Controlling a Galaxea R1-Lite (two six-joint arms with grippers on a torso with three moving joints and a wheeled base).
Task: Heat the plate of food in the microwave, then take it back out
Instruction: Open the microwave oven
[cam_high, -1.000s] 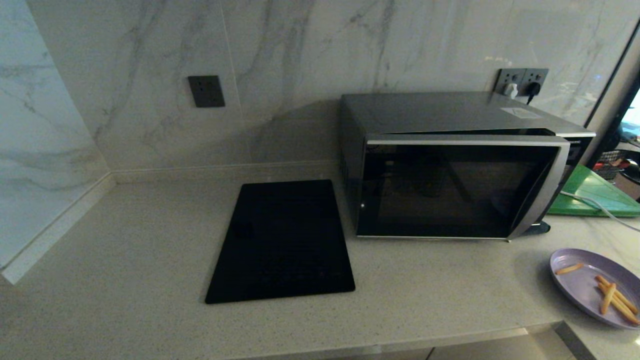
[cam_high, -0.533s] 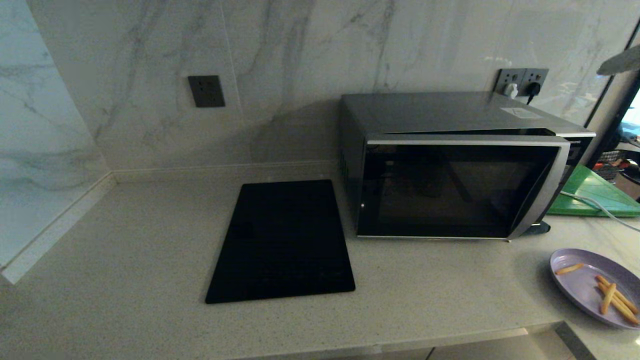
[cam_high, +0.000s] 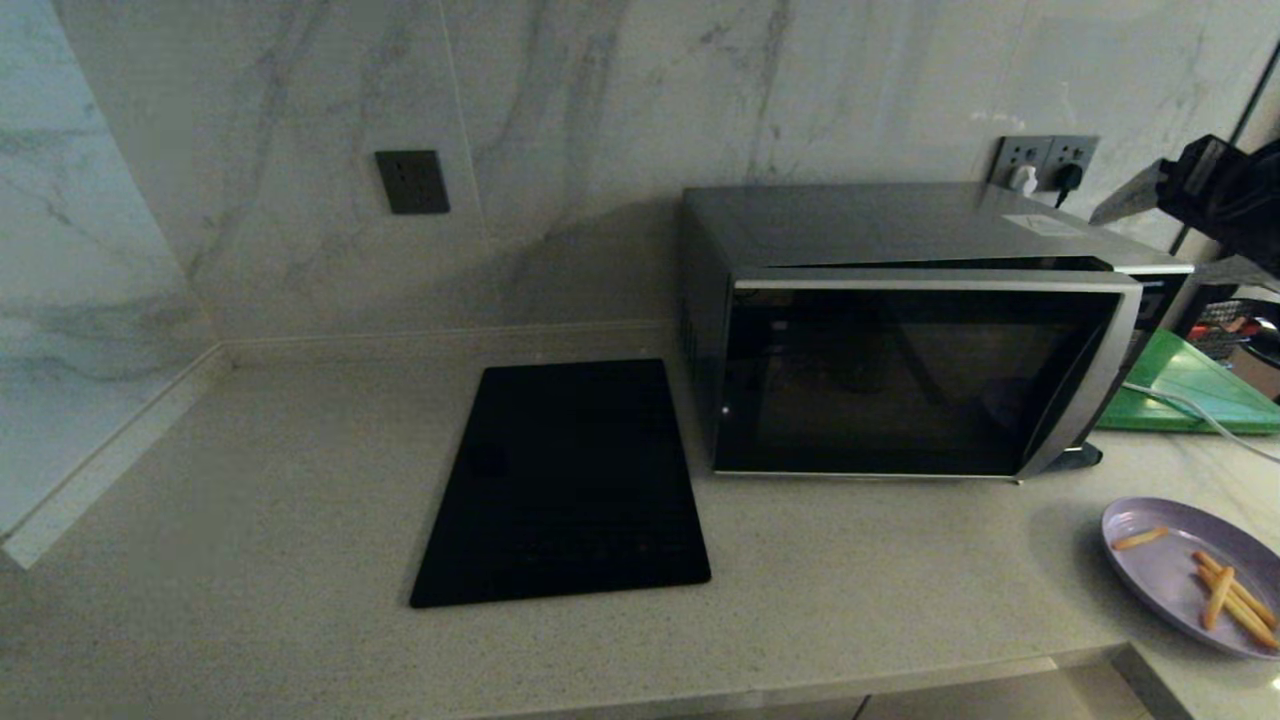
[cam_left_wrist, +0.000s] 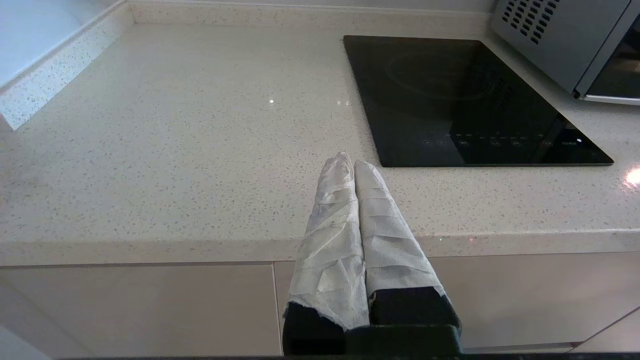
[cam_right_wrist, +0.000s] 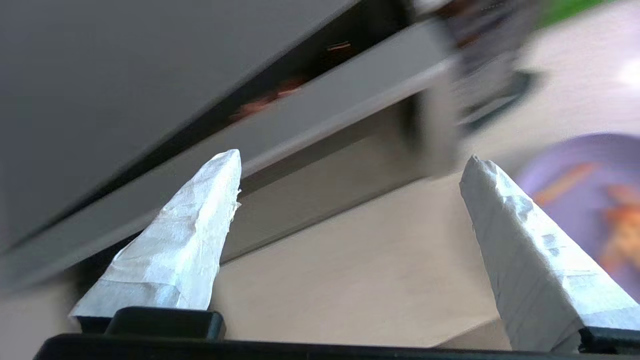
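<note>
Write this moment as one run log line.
right gripper: open, above microwave | left gripper: shut, parked | plate of food: on counter

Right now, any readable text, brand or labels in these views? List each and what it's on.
None can be read.
White sticker on top of the microwave: print too small.
Cooktop touch-control marks along its front edge: tiny symbols, not legible.
No brand name legible on the microwave.

You see one microwave (cam_high: 900, 330), one black cooktop (cam_high: 565, 485), one purple plate (cam_high: 1160, 570) with four fries (cam_high: 1225, 590), one green board (cam_high: 1190, 385), three wall outlet plates (cam_high: 412, 182), and two grippers (cam_left_wrist: 352, 165).
</note>
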